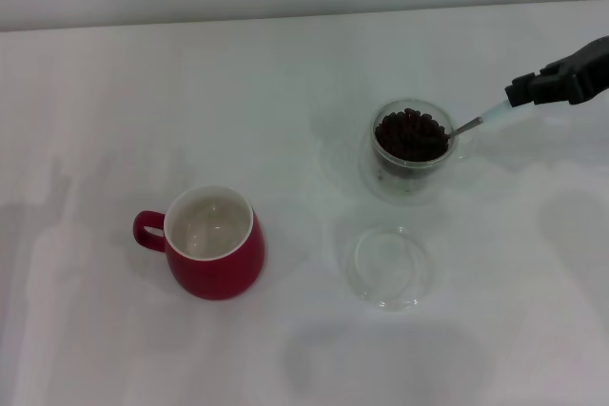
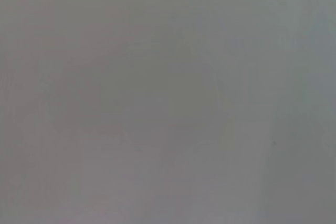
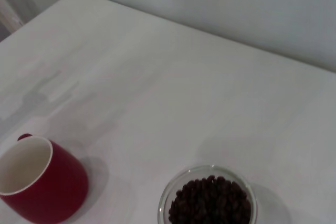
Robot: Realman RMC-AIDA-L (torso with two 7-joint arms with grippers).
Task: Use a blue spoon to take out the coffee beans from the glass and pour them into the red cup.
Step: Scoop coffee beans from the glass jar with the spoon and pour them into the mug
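Over the glass (image 1: 411, 145), the right gripper (image 1: 521, 92) clamps the blue spoon (image 1: 483, 120).
Its bowl touches the coffee beans (image 1: 411, 134); the white table (image 1: 285, 92) also bears the red cup (image 1: 211, 242).

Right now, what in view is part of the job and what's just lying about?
Job: blue spoon held by right gripper, coffee beans, glass, red cup.
Lying about: flat clear glass dish on the table.

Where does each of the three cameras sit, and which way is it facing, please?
Head view: on the head, looking forward and down at the table; the right gripper holds the blue spoon at the glass.
Left wrist view: only blank grey; no body shows.
Right wrist view: no fingers show.
Head and right wrist views share the coffee beans and red cup.
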